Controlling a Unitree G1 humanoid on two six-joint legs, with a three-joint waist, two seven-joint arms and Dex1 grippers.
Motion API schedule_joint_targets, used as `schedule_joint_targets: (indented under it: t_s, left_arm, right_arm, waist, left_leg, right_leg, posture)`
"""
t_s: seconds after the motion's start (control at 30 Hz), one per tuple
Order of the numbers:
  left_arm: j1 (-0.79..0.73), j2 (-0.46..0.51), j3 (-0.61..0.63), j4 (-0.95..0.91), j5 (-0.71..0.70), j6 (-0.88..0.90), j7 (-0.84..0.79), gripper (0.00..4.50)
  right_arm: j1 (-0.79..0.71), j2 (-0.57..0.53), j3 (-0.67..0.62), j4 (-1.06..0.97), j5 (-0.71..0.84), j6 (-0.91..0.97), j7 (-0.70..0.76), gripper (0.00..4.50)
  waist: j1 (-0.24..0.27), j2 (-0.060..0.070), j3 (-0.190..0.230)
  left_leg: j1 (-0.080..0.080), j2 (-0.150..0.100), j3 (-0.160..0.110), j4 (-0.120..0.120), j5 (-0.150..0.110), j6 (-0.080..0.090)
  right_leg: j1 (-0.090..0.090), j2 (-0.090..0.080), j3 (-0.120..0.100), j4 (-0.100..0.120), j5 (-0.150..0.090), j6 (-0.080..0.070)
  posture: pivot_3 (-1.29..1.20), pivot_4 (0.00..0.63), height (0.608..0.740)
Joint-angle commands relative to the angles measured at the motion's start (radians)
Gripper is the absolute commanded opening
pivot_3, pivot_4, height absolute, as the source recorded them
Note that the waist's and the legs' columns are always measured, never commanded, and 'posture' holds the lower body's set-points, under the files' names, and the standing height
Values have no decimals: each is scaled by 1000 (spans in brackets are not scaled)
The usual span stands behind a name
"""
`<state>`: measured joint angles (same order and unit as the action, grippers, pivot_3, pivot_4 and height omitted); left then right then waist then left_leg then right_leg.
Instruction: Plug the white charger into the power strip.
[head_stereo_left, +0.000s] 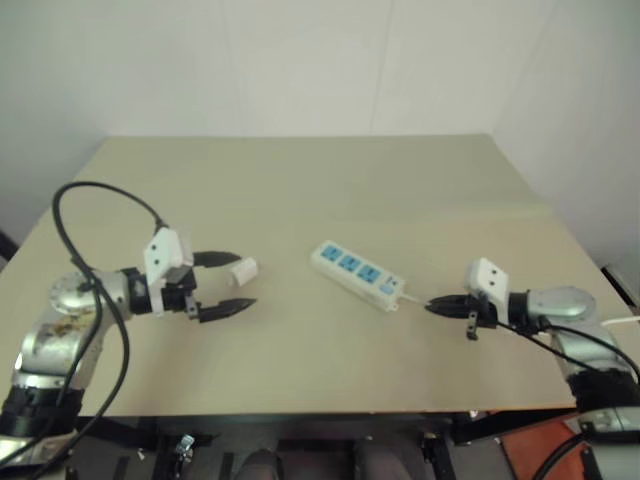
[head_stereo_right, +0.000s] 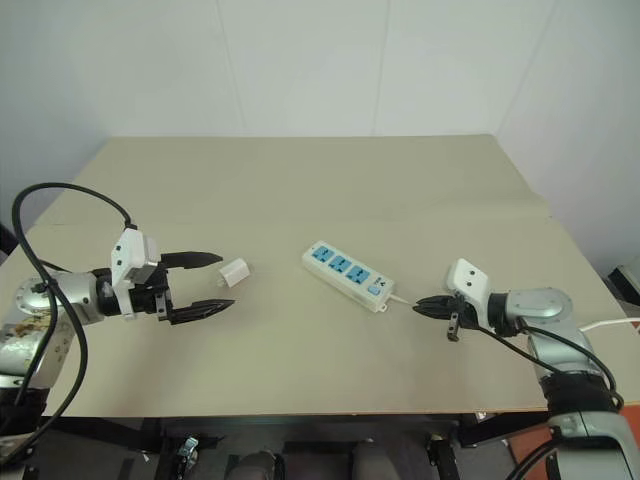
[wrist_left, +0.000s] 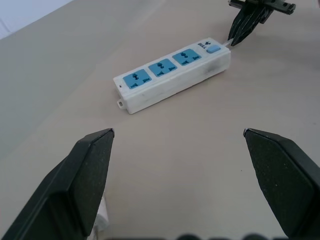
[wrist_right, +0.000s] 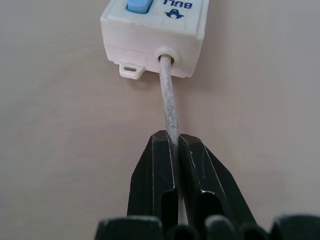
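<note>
The white charger (head_stereo_left: 245, 269) lies on the tan table, just past the tip of the far finger of my left gripper (head_stereo_left: 243, 280), whose fingers stand wide open with nothing between them. In the left wrist view a sliver of the white charger (wrist_left: 102, 220) peeks out beside one finger. The power strip (head_stereo_left: 357, 272) lies slanted at the table's middle, its three blue sockets facing up. Its thin white cord (wrist_right: 167, 100) leaves the switch end and runs into my right gripper (wrist_right: 173, 137), which is shut on the cord close behind the power strip.
The table (head_stereo_left: 300, 190) stretches bare toward the white wall behind. A black cable (head_stereo_left: 100, 200) loops above my left arm. A white cable (head_stereo_left: 620, 322) trails off at the right edge. The table's front edge (head_stereo_left: 300, 412) runs just below both arms.
</note>
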<state>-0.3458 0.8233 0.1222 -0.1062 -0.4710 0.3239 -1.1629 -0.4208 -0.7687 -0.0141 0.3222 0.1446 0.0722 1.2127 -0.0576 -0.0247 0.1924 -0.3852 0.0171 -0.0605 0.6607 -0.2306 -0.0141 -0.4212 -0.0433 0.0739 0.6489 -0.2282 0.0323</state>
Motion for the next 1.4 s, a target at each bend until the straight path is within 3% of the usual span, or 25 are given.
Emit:
schedule_joint_targets:
  t_s: [0.03, 0.43, 0.63, 0.9, 1.4]
  left_arm:
    - [-31, 2, -5, 1, 1, -25, -18, 4500]
    - [-16, 13, 11, -4, -6, -14, -15, 4500]
    - [-8, 17, 3, 5, 3, -20, -20, 4500]
    - [-40, 3, -18, 32, 11, -30, -31, 4500]
    - [-29, 1, -16, 24, 7, -28, -20, 4500]
  right_arm:
    - [-12, -9, -31, -41, 25, 25, -36, 331]
    - [48, 30, -105, -134, 161, 22, -52, 4470]
    - [75, 137, -144, -71, 152, -124, -179, 4470]
    - [67, 263, -104, -51, 172, -140, -182, 4470]
    - [-25, 316, -70, 97, 158, -160, -152, 4470]
  waist:
    - [-5, 0, 0]
    - [-2, 0, 0]
    - [-3, 0, 0]
    - [-3, 0, 0]
    - [-5, 0, 0]
  left_leg:
    - [0, 0, 0, 0, 0, 0]
    - [-2, -1, 0, 0, 0, 0]
    - [-2, 0, 0, 0, 0, 0]
    - [-2, -1, 0, 0, 0, 0]
    - [-2, 0, 0, 0, 0, 0]
  right_leg:
    - [0, 0, 0, 0, 0, 0]
    - [-1, -1, 0, 0, 1, -2]
    - [-1, 0, 0, 0, 1, -2]
    - [-1, -1, 1, 0, 1, -2]
    - [-1, -1, 0, 0, 2, -3]
  posture:
    - [0, 150, 740]
    - [0, 150, 740]
    - [0, 150, 740]
    - [0, 150, 740]
    - [0, 150, 740]
